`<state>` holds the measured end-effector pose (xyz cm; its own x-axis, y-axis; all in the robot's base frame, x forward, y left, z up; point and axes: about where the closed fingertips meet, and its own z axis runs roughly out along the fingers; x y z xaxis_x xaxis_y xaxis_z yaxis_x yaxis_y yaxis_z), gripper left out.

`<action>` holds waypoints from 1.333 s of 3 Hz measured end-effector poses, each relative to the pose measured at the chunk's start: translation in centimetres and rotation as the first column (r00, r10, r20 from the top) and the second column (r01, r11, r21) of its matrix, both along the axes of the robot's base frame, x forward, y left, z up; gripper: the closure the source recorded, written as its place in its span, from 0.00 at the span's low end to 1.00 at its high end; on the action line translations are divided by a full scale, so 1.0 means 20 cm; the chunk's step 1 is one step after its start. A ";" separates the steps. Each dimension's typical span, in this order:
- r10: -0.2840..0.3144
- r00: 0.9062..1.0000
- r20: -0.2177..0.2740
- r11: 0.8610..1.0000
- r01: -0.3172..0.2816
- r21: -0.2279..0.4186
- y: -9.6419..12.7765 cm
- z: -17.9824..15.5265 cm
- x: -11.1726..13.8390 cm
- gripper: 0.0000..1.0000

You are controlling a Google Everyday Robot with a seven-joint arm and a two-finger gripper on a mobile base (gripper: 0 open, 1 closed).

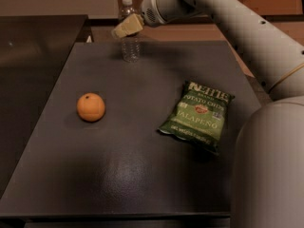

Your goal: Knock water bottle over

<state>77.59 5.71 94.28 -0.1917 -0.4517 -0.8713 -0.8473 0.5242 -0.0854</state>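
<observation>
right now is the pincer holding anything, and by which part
Cannot be told: the pincer is at the upper part of the water bottle, just below its cap, but no grip shows. The bottle stands upright.

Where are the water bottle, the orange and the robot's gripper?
water bottle (pixel 130 49), camera view, ribbed lower body.
orange (pixel 90 107), camera view, centre of its skin.
gripper (pixel 122 29), camera view, its tip, at the bottle's upper part.

Orange (pixel 90 107) at L-ctr of dark table (pixel 142 184), green jalapeño chip bag (pixel 197 117) flat at R, well apart
</observation>
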 end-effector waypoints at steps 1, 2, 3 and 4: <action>-0.014 1.000 0.018 1.000 0.013 0.019 -0.01 0.03 0.01 0.42; -0.011 1.000 0.028 1.000 0.010 0.029 0.00 0.04 0.00 0.64; 0.023 0.999 0.049 1.000 -0.023 0.006 -0.01 0.13 -0.08 0.88; 0.071 0.995 0.063 0.994 -0.066 -0.083 -0.05 0.23 -0.18 1.00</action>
<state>73.91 4.66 98.92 -0.1017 -0.5311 -0.8412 -0.8723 0.4541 -0.1813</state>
